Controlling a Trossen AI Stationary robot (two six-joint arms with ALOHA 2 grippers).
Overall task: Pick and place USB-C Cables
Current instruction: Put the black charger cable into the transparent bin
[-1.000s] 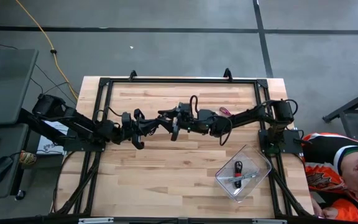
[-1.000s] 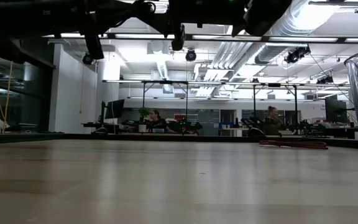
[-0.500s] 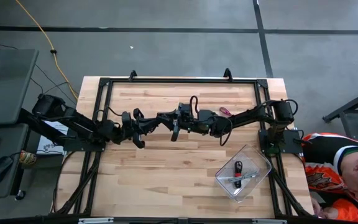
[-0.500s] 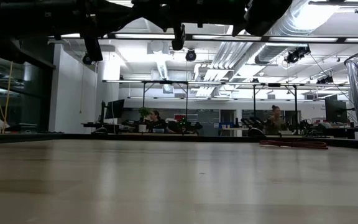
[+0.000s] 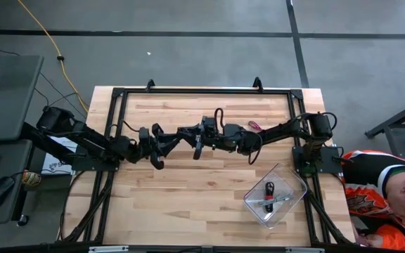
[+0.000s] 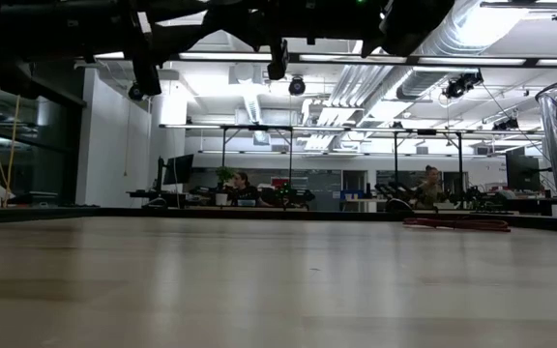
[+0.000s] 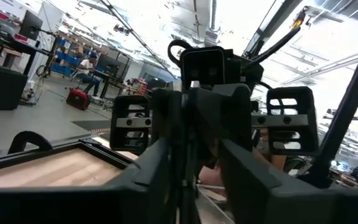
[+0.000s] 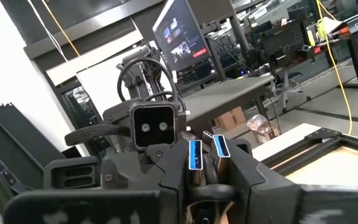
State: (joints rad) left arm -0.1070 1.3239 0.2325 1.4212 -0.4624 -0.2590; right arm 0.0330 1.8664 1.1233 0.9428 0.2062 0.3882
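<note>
A dark USB cable (image 8: 194, 154) with blue-tipped plugs is held in mid-air above the middle of the table (image 5: 188, 204), clamped in the narrowed right claw (image 8: 205, 180). The left claw (image 7: 194, 165) is found facing it close by, fingers parted. A black cable (image 5: 269, 190) and a silver-grey cable (image 5: 274, 202) are noted in the clear bin (image 5: 292, 181) near the table's right edge.

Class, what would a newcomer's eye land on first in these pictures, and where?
The two arms meet nose to nose above mid-table, the right pincer gripping a cable with two blue plugs, opposite the left pincer. Next come the clear tray holding cables at the table's near right corner, and a person in orange beside it.
</note>
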